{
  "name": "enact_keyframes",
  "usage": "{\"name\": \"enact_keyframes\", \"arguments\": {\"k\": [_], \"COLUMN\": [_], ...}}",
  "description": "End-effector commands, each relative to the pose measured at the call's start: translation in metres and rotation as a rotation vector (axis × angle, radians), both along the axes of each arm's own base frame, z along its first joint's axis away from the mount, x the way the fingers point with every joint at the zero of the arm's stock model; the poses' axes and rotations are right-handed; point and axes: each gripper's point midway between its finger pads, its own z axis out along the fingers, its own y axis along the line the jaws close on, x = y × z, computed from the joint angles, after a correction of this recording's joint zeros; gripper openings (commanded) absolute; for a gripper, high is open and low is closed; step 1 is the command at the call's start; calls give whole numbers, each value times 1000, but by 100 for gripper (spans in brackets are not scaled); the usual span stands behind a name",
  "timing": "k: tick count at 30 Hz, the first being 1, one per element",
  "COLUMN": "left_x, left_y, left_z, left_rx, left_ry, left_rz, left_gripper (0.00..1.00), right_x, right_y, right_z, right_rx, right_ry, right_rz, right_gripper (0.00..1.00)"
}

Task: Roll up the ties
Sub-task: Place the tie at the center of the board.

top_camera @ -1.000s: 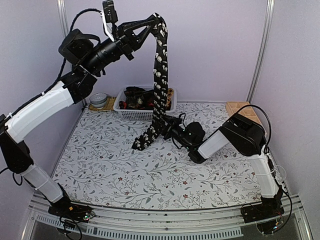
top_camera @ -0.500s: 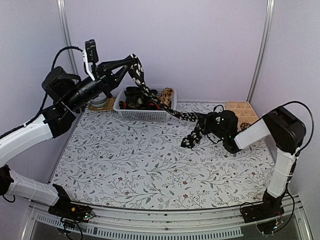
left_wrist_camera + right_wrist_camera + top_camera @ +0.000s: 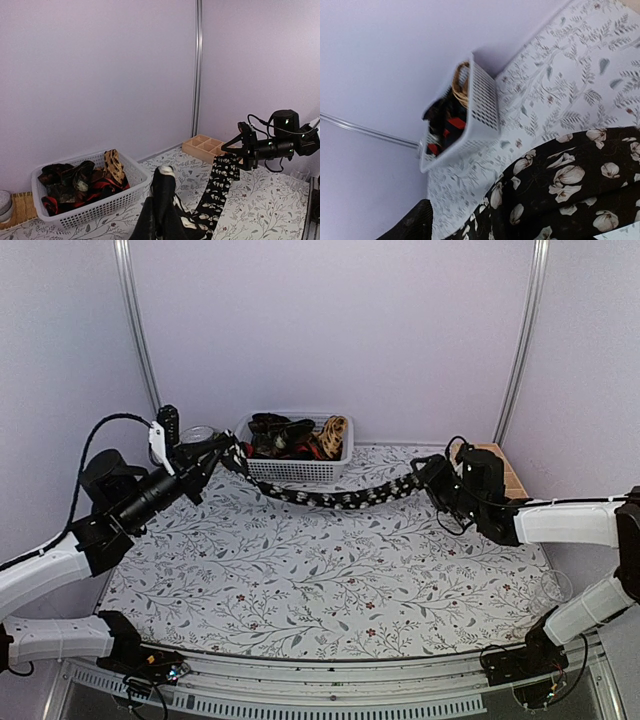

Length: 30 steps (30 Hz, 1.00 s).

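A black tie with pale flowers [image 3: 330, 498] runs above the table from left to right, in front of the basket. My left gripper [image 3: 232, 452] is shut on its narrow end, which shows bunched round the closed fingers [image 3: 164, 172] in the left wrist view. The tie's wide end [image 3: 222, 175] lies at my right gripper [image 3: 425, 478], whose fingers stand spread apart [image 3: 232, 145]. The right wrist view shows the flowered cloth [image 3: 570, 190] across the lower right and one dark finger [image 3: 407, 222] far off to its left. More ties, dark, red and tan, lie heaped in the basket [image 3: 295, 435].
The white mesh basket [image 3: 295, 471] stands at the back centre against the wall. A wooden compartment box [image 3: 205, 146] sits at the back right behind my right arm. A stack of bowls on a woven mat [image 3: 197, 432] is at the back left. The tablecloth has a leaf pattern.
My left arm came down from high up but is still well above the table's left. My right gripper carried the wide end rightward, drawing the tie out flat, then its jaws opened.
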Motion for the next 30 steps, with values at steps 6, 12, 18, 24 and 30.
{"name": "enact_keyframes", "arguments": {"k": [6,12,18,24,30], "left_x": [20,21,16,14,1], "left_y": [13,28,42,63,104], "left_z": [-94,-108,-103,-105,-88], "left_rx": [302,397,402,379,242], "left_ry": [221,263,208,248,236], "left_rz": [182,267,314,419,589], "left_gripper": [0,0,2,21,68], "right_x": [-75,-100,-81,-64,-48], "right_y": [31,47,20,17,14], "right_z": [-112,-98,-92,-91,-87], "right_rx": [-162,-222,-309,-264,-243], "right_ry": [396,415,365,351,345], "right_rz": [275,399,294,278,270], "right_gripper": [78,83,89,90,90]}}
